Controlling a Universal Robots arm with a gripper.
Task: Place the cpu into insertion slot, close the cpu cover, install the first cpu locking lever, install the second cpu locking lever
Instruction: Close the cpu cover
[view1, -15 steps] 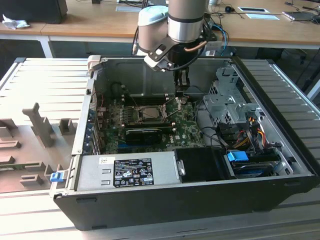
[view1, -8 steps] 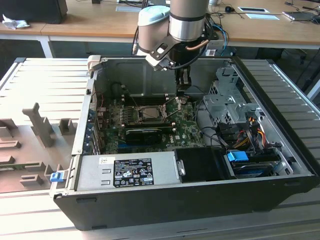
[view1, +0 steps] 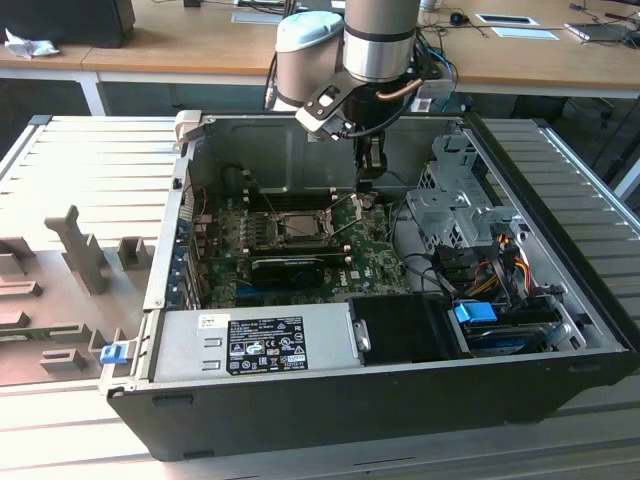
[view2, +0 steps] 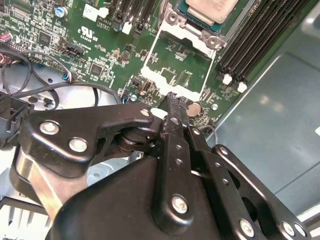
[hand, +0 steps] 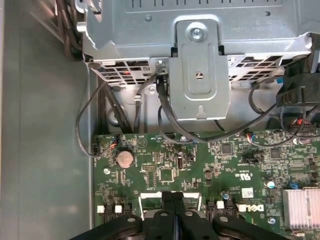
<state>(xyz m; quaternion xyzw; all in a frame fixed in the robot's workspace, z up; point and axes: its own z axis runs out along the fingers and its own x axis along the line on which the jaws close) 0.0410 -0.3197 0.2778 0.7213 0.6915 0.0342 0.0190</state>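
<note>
In the exterior view, the gripper (view1: 368, 182) is seen lowered into the open computer case (view1: 300, 400), just to the exterior view's right of the insertion slot (view1: 268, 228). The cpu (view1: 298, 223) is seated in that slot, which is carried by the green motherboard (view1: 375, 262) on the case floor

In the second wrist view, the cpu (view2: 210, 9) is shown lying flat and uncovered within the insertion slot (view2: 216, 39). The cpu cover (view2: 155, 79) is swung open. Its length runs from the hinge at the slot out toward the gripper (view2: 173, 100), and its free edge is set crosswise right at the fingertips. The fingers are pressed together with nothing seen between them; whether that edge is touched cannot be told

In the first wrist view, the gripper (hand: 172, 199) is again seen pressed together, with the cover's silvery free edge (hand: 150, 195) just beyond the tips and a coin cell (hand: 124, 158) farther out on the board
</note>
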